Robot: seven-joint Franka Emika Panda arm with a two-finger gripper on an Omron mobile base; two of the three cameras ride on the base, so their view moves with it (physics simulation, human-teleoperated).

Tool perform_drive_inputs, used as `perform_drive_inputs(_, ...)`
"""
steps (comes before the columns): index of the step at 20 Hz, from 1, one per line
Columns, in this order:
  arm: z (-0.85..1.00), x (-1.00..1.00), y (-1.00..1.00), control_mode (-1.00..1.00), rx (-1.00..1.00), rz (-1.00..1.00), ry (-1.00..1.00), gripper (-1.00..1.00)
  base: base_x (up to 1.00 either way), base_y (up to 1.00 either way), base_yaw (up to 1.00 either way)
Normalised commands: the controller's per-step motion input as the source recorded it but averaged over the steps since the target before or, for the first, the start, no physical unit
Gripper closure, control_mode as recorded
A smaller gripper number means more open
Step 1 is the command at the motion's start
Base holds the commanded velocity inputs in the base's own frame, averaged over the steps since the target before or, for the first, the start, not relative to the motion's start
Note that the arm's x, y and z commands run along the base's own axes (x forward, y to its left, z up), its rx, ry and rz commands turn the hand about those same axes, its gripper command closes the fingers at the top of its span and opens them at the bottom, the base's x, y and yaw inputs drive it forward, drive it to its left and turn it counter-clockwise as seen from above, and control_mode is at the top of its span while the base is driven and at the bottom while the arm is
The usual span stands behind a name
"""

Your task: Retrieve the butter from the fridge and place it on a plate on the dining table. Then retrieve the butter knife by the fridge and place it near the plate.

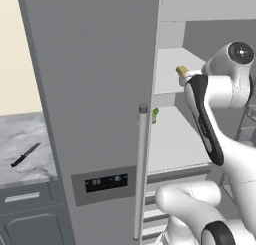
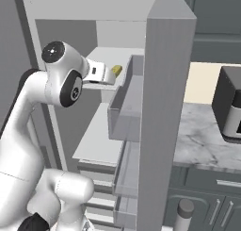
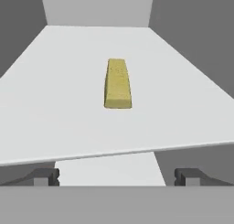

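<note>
Reaching into the open fridge [image 1: 100,89], I am on the first step: fetching the butter [image 3: 118,83]. It lies flat on the upper white shelf [image 3: 59,104], long side pointing away from me, alone and well clear of the shelf's walls. My hand [image 3: 117,176] hangs just short of the shelf's front edge, fingers spread as wide as they go and holding nothing, the stick centred between them but still ahead.

Next, I judge, I must push straight forward until the fingers flank the butter's long sides, keeping just above the shelf so the tips do not catch its edge, then close.

The butter knife [image 1: 25,155] lies on the marble bench [image 1: 30,139] beside the fridge, untouched, for later.

Writing: the dark dispenser panel [image 1: 106,182] shows pale digits, too small to read. I see no brand or label elsewhere.
</note>
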Motion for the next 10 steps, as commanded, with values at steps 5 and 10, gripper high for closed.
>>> perform_drive_inputs(5, 0.00, 0.50, -0.01, -1.00, 0.00, -0.12, -0.01, -1.00, 0.00, 0.00, 0.00)
perform_drive_inputs(10, 0.00, 0.08, -0.05, -1.00, 0.08, -0.03, -0.02, -1.00, 0.00, 0.00, 0.00)
